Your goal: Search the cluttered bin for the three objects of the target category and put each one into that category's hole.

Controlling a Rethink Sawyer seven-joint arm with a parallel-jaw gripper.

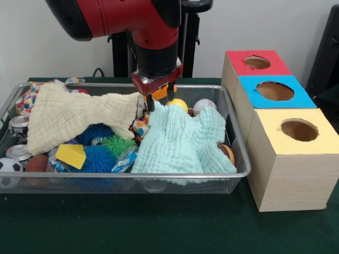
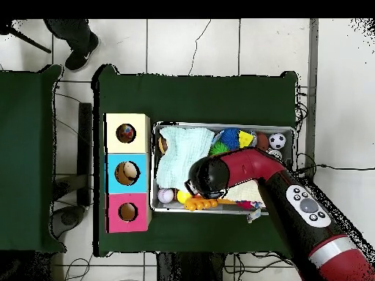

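claw [image 1: 160, 100] above mint cloth [image 1: 180, 140], bin [image 1: 239, 138]

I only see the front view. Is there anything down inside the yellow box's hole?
Observer: Yes. From overhead, the yellow-topped wooden box has a small multicoloured thing in its hole.
Operator: What about the blue one?
Observer: The blue-topped wooden box has a pale rounded thing in its hole.
Operator: Is anybody standing near the table?
Observer: A person's dark shoe shows on the tiled floor beyond the table.
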